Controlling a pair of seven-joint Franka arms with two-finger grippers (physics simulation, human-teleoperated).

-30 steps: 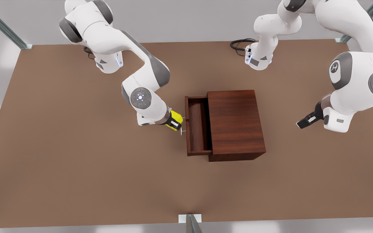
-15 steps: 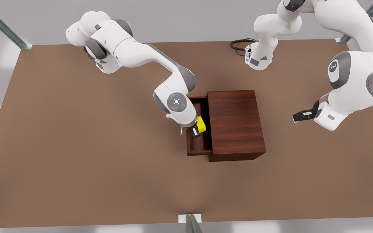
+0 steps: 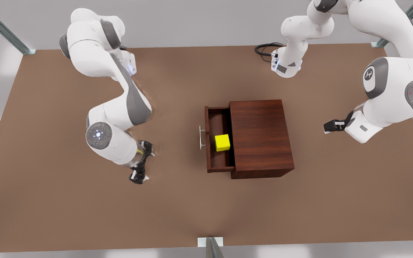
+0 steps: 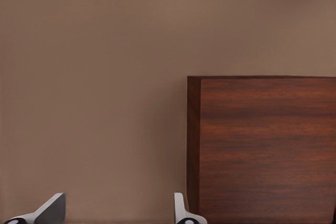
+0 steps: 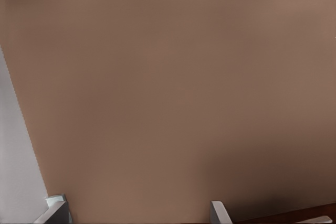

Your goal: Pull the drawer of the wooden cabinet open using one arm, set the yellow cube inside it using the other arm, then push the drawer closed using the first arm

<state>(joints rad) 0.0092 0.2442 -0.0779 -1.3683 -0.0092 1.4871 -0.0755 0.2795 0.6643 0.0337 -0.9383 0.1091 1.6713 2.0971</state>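
The yellow cube (image 3: 222,142) lies free inside the pulled-out drawer (image 3: 208,157), close to the wooden cabinet (image 3: 260,132). The silver bar handle (image 3: 200,137) faces the front view's left. My right gripper (image 3: 142,163) (image 5: 137,211) hangs open over bare table, well to the front view's left of the handle, holding nothing. A sliver of dark wood (image 5: 294,216) shows by its fingertips. My left gripper (image 3: 330,126) (image 4: 116,211) waits open at the front view's right, beside the cabinet (image 4: 262,150), apart from it.
Everything stands on a brown table (image 3: 66,208). Both arm bases stand at its far edge, with a black cable (image 3: 264,48) by one. Metal posts mark the far corners, and a bracket (image 3: 210,243) sits at the near edge.
The right gripper, shut on the cube over the drawer half a second ago, has let it go and swung away to the front view's left. The left arm barely shifted.
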